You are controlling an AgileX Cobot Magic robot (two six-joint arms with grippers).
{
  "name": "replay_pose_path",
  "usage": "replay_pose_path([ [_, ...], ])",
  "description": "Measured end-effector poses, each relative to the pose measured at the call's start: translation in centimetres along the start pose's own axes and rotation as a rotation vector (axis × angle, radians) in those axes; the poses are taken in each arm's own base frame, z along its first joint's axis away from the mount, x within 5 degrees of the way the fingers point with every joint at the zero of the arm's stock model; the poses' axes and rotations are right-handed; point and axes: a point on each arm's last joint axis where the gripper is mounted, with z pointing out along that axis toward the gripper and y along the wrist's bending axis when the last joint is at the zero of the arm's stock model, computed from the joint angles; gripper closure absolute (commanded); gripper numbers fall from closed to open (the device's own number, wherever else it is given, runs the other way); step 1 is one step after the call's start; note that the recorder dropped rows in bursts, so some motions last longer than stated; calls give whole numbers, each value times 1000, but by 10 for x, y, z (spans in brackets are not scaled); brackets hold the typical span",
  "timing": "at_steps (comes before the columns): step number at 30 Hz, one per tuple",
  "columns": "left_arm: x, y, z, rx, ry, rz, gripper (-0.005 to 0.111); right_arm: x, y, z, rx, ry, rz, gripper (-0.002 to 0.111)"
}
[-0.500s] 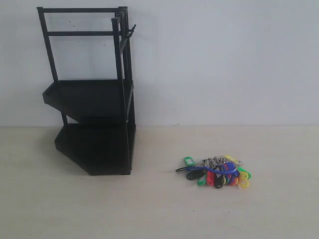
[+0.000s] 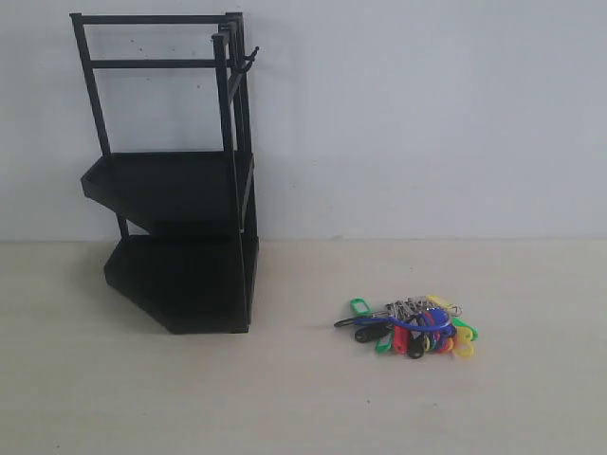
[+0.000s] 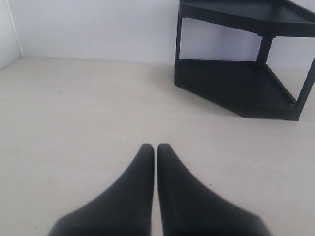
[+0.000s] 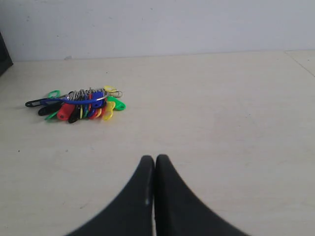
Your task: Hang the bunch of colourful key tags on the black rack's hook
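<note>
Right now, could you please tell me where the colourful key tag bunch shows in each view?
Exterior view: the colourful key tag bunch lies on the table, right of the black rack.
Left wrist view: not in it.
Right wrist view: on the table beyond the right gripper, jaws shut.
Shared landmark: the black rack, in exterior and left wrist views.

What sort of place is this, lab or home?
Probably a staged lab test bench, not a home: a pale tabletop against a plain white wall, with the black rack and the colourful key tag bunch set out as props. The left gripper and right gripper, both shut, suggest a robot rig.
</note>
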Motion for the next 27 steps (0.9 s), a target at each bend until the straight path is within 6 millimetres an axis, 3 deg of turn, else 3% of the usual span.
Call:
replay_pose_path([
  [11,0,0,0,0,0,0,102,-5,-1,0,11,-56,-54,108],
  [23,0,0,0,0,0,0,102,-58,0,-21,10,-685,-14,108],
  [25,0,0,0,0,0,0,102,-75,1,-29,13,-694,-33,108],
  [27,0,0,0,0,0,0,102,-104,4,-44,21,-636,-80,108],
])
